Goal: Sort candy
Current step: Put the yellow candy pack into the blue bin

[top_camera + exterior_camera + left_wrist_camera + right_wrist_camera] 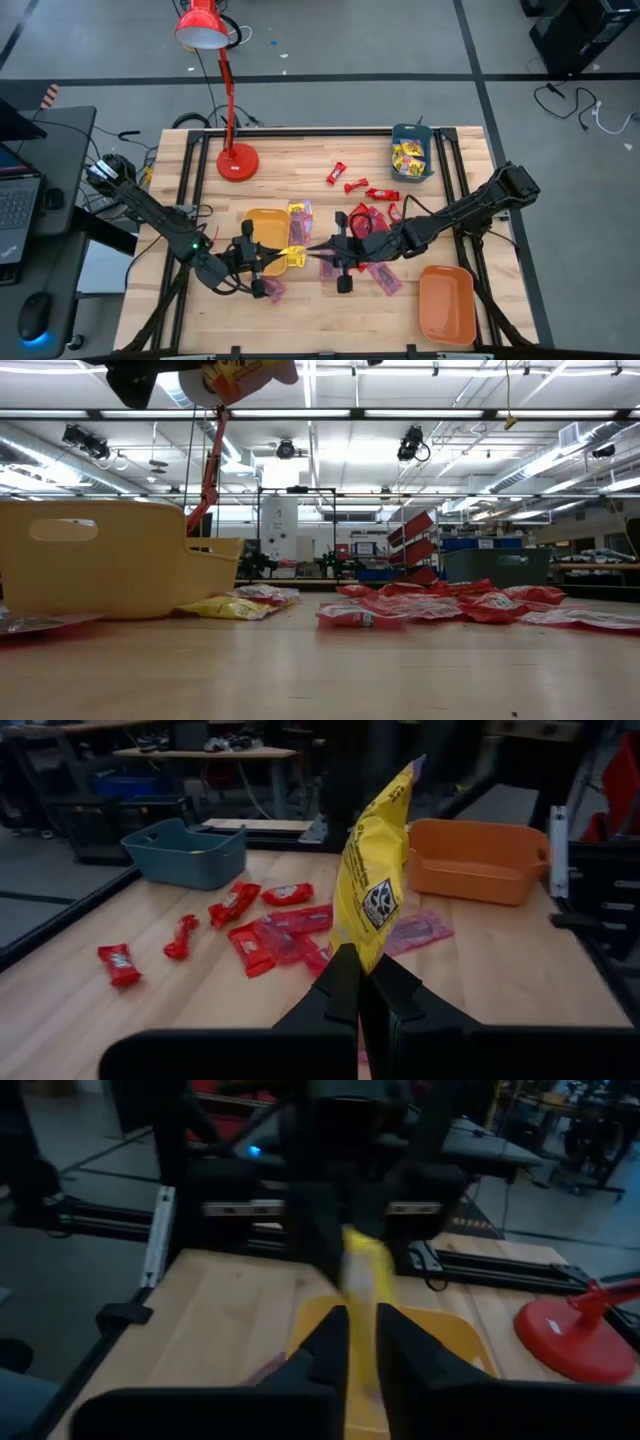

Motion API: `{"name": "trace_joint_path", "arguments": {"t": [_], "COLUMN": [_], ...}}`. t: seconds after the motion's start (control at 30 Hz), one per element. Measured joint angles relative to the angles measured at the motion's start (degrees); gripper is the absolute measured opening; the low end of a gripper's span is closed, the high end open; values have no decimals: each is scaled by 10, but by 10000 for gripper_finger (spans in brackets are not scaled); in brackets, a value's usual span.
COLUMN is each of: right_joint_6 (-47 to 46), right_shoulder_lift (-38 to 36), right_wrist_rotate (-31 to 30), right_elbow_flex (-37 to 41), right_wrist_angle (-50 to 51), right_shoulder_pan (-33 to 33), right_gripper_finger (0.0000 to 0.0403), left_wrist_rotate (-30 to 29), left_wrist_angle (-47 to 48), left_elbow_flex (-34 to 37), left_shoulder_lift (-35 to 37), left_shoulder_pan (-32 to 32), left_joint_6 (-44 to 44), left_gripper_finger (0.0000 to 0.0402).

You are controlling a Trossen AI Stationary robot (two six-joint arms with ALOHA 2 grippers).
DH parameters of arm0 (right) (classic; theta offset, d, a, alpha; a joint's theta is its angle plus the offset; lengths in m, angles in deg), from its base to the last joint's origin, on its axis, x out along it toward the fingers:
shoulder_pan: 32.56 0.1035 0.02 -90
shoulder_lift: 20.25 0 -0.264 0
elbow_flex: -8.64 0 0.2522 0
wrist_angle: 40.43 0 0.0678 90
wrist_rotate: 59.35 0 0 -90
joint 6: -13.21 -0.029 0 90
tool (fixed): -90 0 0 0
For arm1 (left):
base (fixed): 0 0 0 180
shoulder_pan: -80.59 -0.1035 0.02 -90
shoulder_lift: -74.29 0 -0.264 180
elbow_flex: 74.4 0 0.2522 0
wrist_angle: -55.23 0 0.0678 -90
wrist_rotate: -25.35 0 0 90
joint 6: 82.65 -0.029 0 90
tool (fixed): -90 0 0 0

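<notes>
The packet (362, 1295) is blurred in the right wrist view, its print unreadable. In the low view the frame's top edge crops the packet and gripper (215, 375). Print on the red sweets (352, 185) is too small to read.

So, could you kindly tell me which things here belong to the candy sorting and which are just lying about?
Part of the job:
- yellow packet, pinched between the left gripper and the right gripper
- red candies
- pinkish packets
- yellow tray, teal tray, orange tray

Just lying about:
- red desk lamp
- laptop
</notes>
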Motion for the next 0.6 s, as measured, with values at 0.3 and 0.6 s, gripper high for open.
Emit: {"name": "trace_joint_path", "arguments": {"t": [0.3,0.6], "right_joint_6": [-16,-21], "right_shoulder_lift": [0,0], "right_wrist_rotate": [-43,-28], "right_elbow_flex": [0,0], "right_wrist_angle": [-8,-10], "right_shoulder_pan": [1,-17], "right_gripper_finger": [147,166], "left_wrist_rotate": [-1,16], "left_wrist_angle": [-1,-6], "left_elbow_flex": [0,0], "left_shoulder_lift": [0,0], "left_shoulder_pan": [-12,-44], "left_joint_6": [2,0], "left_gripper_finger": [0,0]}}
